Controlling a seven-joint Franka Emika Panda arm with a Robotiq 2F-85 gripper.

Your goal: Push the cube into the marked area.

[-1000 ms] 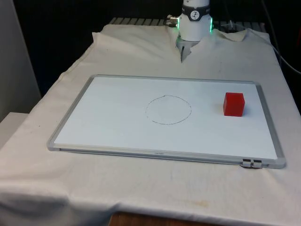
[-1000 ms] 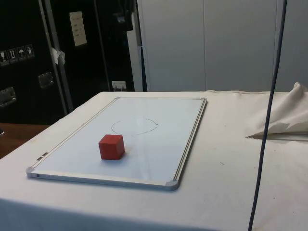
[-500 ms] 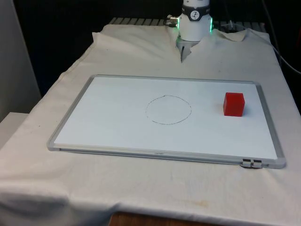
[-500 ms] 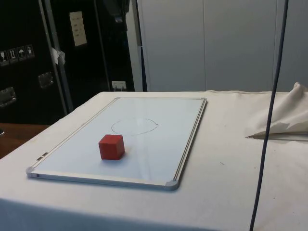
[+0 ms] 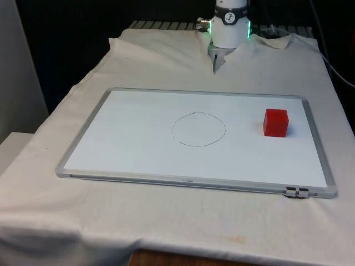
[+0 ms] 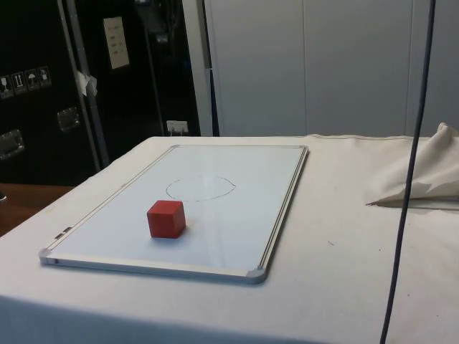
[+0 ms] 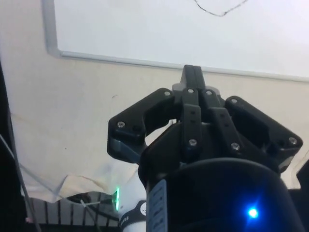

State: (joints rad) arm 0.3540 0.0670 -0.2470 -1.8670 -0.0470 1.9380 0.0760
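Observation:
A red cube (image 5: 275,122) rests on a whiteboard (image 5: 194,181), close to its short edge at the front view's right. A thin drawn circle (image 5: 198,129) marks the board's middle, about a cube's width and a half from the cube. In the side view the cube (image 6: 166,218) sits nearer the camera than the circle (image 6: 200,188). My black gripper (image 7: 191,77) hangs high over the white cloth beside the board's long edge (image 7: 145,62), its fingers pressed together and holding nothing. The whole circle (image 7: 219,9) lies inside that edge.
The robot's base (image 5: 229,25) stands at the table's far end, where the cloth is bunched (image 6: 423,175). A dark cable (image 6: 405,215) hangs down over the table on the robot's side. Bare cloth surrounds the board.
The cube and the board have not moved. In the side view the hanging cable has swung a little sideways.

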